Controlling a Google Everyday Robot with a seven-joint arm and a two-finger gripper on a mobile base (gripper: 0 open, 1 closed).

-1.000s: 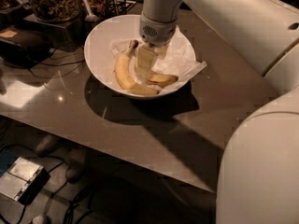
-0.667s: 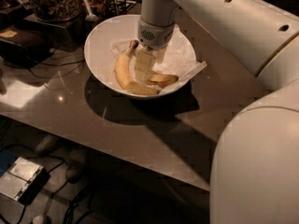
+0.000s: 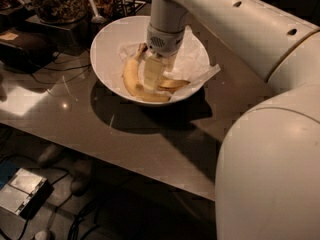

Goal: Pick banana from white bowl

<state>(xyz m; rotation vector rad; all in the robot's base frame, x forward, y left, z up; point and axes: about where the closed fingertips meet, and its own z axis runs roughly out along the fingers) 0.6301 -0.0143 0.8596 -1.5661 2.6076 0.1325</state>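
The white bowl (image 3: 107, 44) stands on the grey table, lined with crumpled white paper (image 3: 192, 59). The banana (image 3: 131, 78) lies inside it: yellow, strongly curved, thin stem towards the far rim, brown end at the right (image 3: 175, 84). My gripper (image 3: 152, 80) reaches straight down into the bowl from above. It sits at the inner side of the banana's curve and hides part of the fruit. The banana rests on the paper and is not lifted.
The grey table (image 3: 150, 144) drops off at its near edge to a floor with cables and a small box (image 3: 22, 196). Behind the bowl stand a glass jar of dark stuff (image 3: 55, 1) and a rack with utensils (image 3: 107, 4). A black device (image 3: 27, 46) lies at the left.
The gripper stays down in the bowl over the banana. The near part of the arm has shifted slightly in view. The banana has not moved.
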